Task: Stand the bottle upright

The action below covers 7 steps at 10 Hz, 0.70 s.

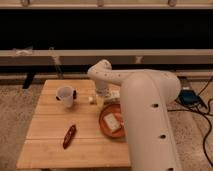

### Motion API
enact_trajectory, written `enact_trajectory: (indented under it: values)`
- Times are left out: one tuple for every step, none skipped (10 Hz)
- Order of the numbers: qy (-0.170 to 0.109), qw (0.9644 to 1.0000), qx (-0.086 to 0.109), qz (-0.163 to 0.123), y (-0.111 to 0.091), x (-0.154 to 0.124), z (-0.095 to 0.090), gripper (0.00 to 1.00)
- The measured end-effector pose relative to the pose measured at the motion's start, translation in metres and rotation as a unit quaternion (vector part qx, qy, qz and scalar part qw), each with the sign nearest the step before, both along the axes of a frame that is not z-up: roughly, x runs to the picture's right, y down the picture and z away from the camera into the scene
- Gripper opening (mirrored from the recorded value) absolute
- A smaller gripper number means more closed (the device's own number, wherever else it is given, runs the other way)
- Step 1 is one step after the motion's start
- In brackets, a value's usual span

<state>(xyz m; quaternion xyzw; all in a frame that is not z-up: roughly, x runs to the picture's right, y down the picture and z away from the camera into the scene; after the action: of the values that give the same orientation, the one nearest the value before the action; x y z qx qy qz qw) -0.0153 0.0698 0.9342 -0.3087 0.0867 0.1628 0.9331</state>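
Toward the back of the table (50, 145), between cup (65, 96) and plate (106, 131), the bottle (92, 99) apparently lies on its side, mostly hidden under the gripper (103, 95), jaws apart. Step: approach for grasp. Next: clamp the body, then tip it onto its base.

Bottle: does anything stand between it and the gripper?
Nothing visible does. The gripper hangs right over the lying bottle, on the table beside the white cup and behind the orange plate. The arm hides most of the bottle, so contact is unclear.
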Motion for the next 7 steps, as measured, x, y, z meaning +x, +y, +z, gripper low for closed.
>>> enact_trajectory:
  values:
    - [0.007,1.0000,0.001,0.007,0.001,-0.009,0.003,0.80]
    - [0.012,0.9998,0.004,0.013,-0.001,-0.018,0.008,0.80]
    - [0.022,0.9996,0.004,0.019,-0.003,-0.018,0.012,0.80]
    - [0.029,0.9994,0.005,0.021,-0.005,-0.019,0.014,0.80]
    - [0.032,0.9992,0.004,0.023,-0.007,-0.024,0.016,0.80]
    - [0.037,0.9990,0.004,0.025,-0.011,-0.035,0.020,0.80]
    - [0.040,0.9988,0.005,0.028,-0.014,-0.040,0.022,0.80]
